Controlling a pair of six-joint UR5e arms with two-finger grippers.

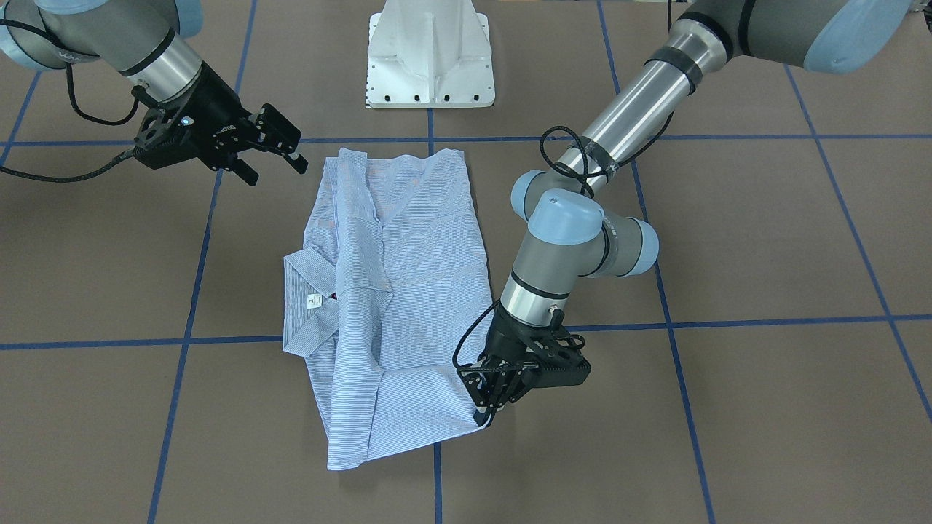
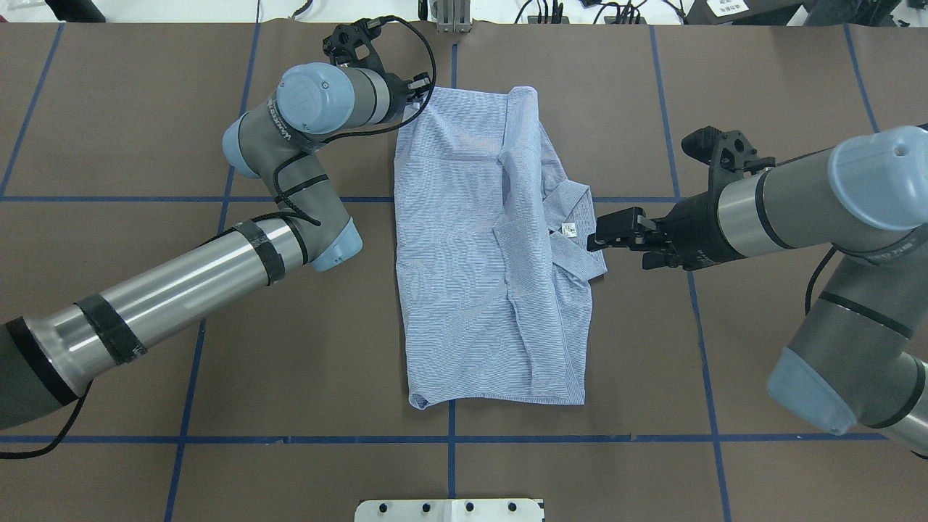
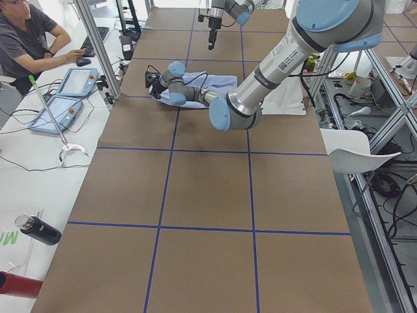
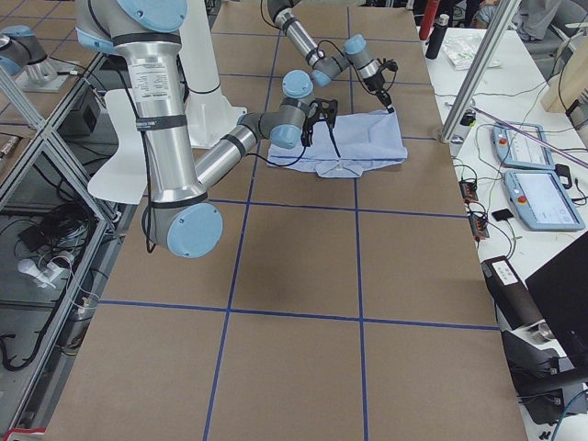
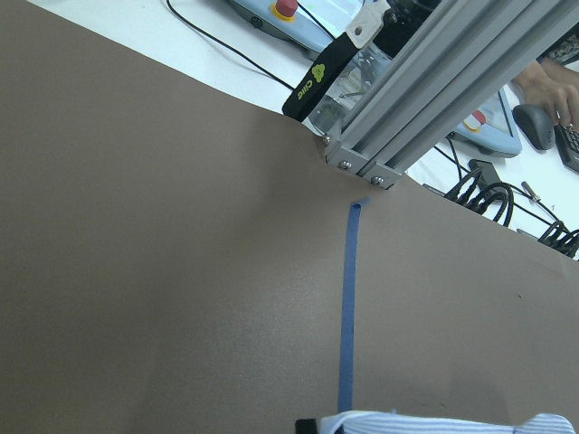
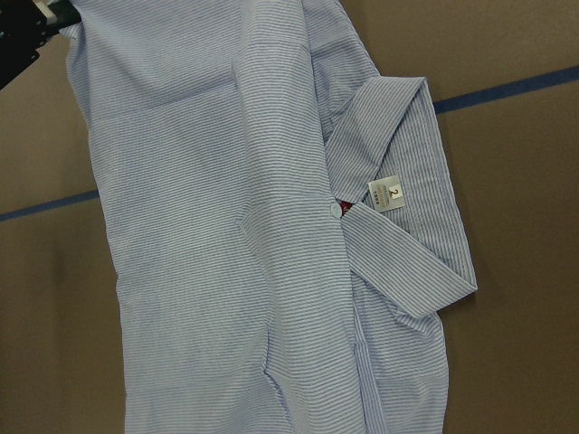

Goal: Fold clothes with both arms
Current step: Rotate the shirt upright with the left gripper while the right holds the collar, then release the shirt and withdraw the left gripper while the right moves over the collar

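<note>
The light blue striped shirt (image 1: pixel 408 291) lies flat on the brown table, folded into a long panel, and also shows overhead (image 2: pixel 471 290). Its collar and white neck label (image 2: pixel 569 230) point toward my right side. My left gripper (image 1: pixel 486 416) is down at the shirt's far left corner (image 2: pixel 424 98) and shut on that corner. The left wrist view shows only a strip of fabric (image 5: pixel 434 423) at its bottom edge. My right gripper (image 1: pixel 280 159) is open and empty. It hovers just off the collar's edge (image 2: pixel 602 239). The right wrist view looks down on the collar and label (image 6: pixel 387 194).
The white pedestal base (image 1: pixel 429 58) stands at the robot's side of the table. An aluminium frame post (image 5: pixel 425 81) rises at the far table edge just beyond my left gripper. An operator (image 3: pixel 26 39) sits at a desk with teach pendants (image 3: pixel 65 94) past that edge.
</note>
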